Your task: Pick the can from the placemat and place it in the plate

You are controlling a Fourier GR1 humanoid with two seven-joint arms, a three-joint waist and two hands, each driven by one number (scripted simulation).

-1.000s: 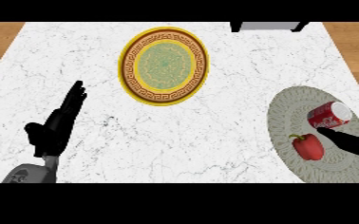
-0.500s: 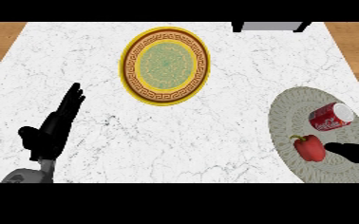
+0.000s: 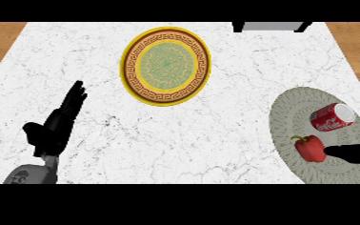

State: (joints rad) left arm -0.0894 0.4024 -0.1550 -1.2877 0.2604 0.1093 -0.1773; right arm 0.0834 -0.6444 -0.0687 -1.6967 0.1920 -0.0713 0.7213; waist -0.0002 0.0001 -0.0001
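A red can (image 3: 332, 117) stands upright on the grey round placemat (image 3: 292, 106) at the right edge, pale end pointing up. The plate (image 3: 166, 66), yellow-rimmed with a brown key pattern and a green centre, sits at the counter's upper middle, well left of the can. Only a black tip of my right hand (image 3: 345, 152) shows at the right edge, below the can and apart from it, beside a red bell pepper. My left hand (image 3: 58, 123) rests open at the lower left, fingers straight and pointing up, holding nothing.
The red bell pepper (image 3: 310, 148) stands on the placemat just below the can. A dark grey object (image 3: 271, 26) sits at the counter's far edge, upper right. White marble counter (image 3: 211, 138) stretches between the plate and the placemat.
My right hand has slid down and to the right, away from the can, so less of it shows. The left hand has barely shifted. Can and pepper stay put.
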